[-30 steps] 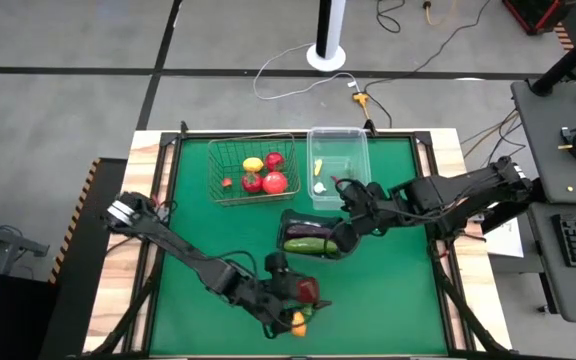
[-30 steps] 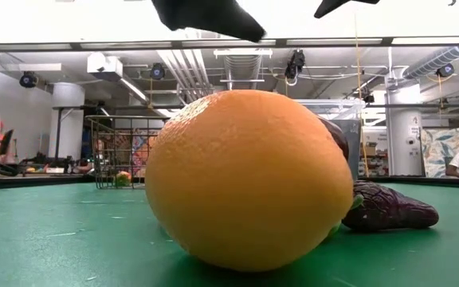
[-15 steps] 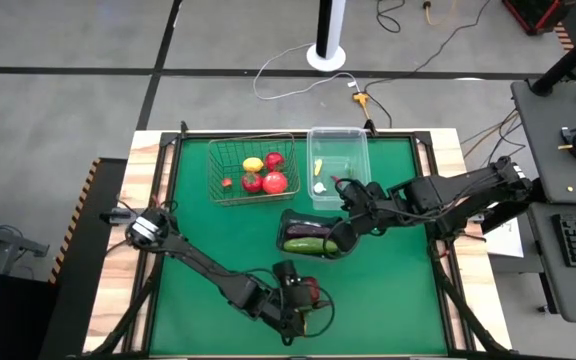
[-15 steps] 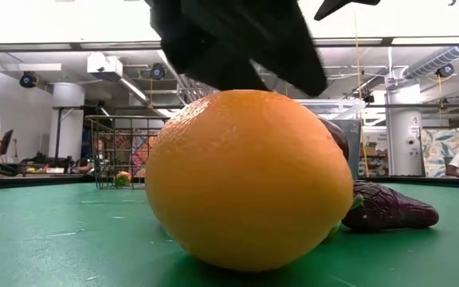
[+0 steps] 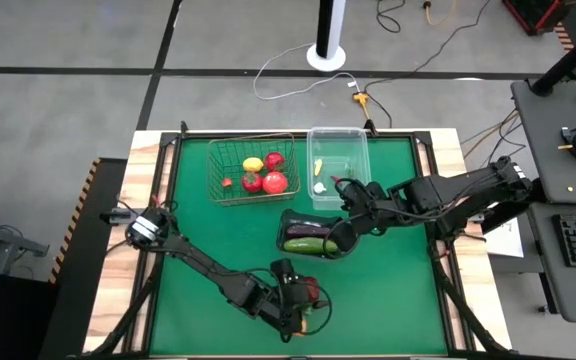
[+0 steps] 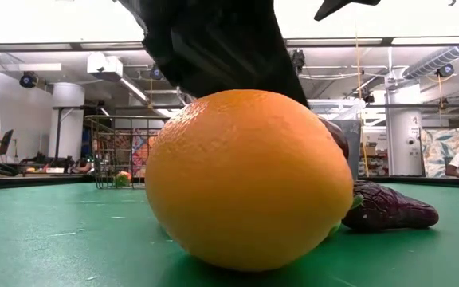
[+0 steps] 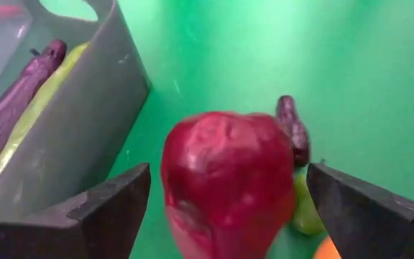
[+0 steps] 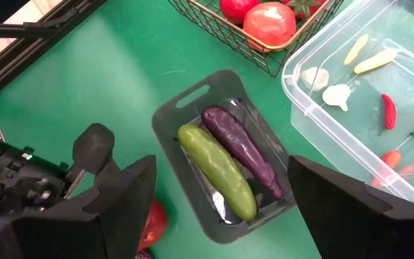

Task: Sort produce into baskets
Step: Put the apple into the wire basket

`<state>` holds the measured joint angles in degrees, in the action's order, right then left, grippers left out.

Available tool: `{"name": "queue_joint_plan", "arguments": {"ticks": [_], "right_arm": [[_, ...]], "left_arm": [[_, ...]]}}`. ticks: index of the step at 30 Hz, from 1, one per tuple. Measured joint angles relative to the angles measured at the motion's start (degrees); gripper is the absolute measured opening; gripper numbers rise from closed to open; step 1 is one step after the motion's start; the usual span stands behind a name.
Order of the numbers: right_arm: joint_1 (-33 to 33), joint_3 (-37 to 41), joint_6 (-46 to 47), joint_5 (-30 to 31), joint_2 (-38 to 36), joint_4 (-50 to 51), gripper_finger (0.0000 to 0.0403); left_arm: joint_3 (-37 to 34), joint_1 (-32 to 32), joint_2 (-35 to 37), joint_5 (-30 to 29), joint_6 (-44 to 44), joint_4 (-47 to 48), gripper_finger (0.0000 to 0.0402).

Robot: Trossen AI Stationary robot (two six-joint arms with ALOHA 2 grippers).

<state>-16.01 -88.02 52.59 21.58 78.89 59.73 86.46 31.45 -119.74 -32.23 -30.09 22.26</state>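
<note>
My left gripper (image 5: pixel 302 302) is open near the table's near edge. Its fingers stand on either side of a dark-red round fruit (image 7: pixel 225 183) without touching it. An orange (image 6: pixel 249 179), a small purple eggplant (image 7: pixel 293 129) and a green piece (image 7: pixel 305 214) lie on the mat right beside the fruit. My right gripper (image 5: pixel 340 238) is open and empty above the dark tray (image 8: pixel 165 119). A green cucumber (image 8: pixel 214 169) and a purple eggplant (image 8: pixel 241 149) lie in the tray.
The wire basket (image 5: pixel 215 172) at the back holds a lemon and red fruits. The clear tub (image 5: pixel 360 150) beside it holds garlic and small chilies. Bare green mat lies at the left and right of the table.
My left gripper has come down and a little toward the table's near edge, over the dark-red fruit and the orange. It now hides the orange in the high view and fills the top of the low view.
</note>
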Motion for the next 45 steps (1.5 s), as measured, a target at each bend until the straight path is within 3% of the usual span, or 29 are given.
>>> {"name": "queue_joint_plan", "arguments": {"ticks": [18,38,41,45], "right_arm": [[0.00,0.07,-0.64,0.00,0.00,0.01,0.0306],[0.00,0.07,-0.74,0.00,0.00,0.01,0.0306],[0.02,0.07,-0.74,-0.02,0.00,0.01,0.0306],[0.00,0.07,-0.74,-0.04,0.00,0.01,0.0306]], "left_arm": [[-2.74,-0.70,0.00,1.68,-0.42,-2.99,0.0307],[-2.74,-0.70,0.63,3.26,0.81,-2.92,0.0084],[-2.74,-0.70,0.63,3.06,0.94,-2.93,0.0065],[-2.74,-0.70,0.63,3.07,2.52,-3.82,0.0070]]}}
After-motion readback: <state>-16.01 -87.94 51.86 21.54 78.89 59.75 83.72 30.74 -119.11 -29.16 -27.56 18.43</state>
